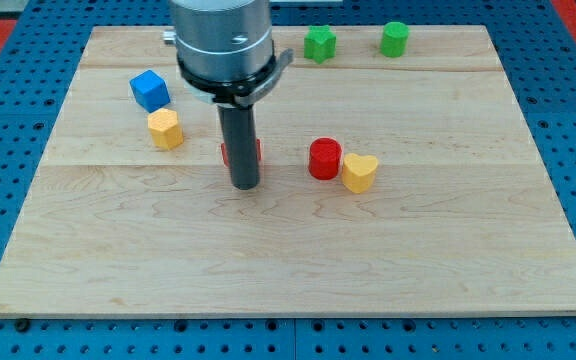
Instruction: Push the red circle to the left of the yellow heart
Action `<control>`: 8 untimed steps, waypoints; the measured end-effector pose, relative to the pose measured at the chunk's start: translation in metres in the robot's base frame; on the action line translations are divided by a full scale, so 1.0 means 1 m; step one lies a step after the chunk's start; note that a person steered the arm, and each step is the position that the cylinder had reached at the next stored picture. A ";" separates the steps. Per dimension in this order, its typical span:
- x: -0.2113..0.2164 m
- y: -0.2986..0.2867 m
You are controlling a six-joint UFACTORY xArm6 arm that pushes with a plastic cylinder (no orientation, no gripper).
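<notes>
Toward the view's right of my tip (245,186), the red circle (325,159) sits touching the yellow heart (359,172), on the heart's left and slightly toward the view's top of it. Judged from this one camera view, the goal looks essentially met already, so the step in hand seems to be a check or a small trim, not a long push. My tip is a bare rod that grips nothing; it stands apart from the red circle and holds no block against it. Just behind the rod, mostly hidden by it, is another red block (256,151) whose shape I cannot make out; I cannot tell whether the rod touches it. If a nudge is wanted, I would need to come round below the red circle and press it gently up-left without shoving the heart. Up and to the view's left of my tip are a yellow block (166,129) and a blue cube (150,90); far up and right are a green star-like block (319,44) and a green block (395,38) near the board's (288,270) top edge. Below my tip the wood is open, with ample room before the bottom edge.
</notes>
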State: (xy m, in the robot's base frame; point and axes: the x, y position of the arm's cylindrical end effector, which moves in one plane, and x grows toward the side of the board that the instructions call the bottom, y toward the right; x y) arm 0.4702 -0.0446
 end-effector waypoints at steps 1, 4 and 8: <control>0.033 0.030; 0.018 0.208; -0.053 0.103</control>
State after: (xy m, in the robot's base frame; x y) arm 0.4170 0.0585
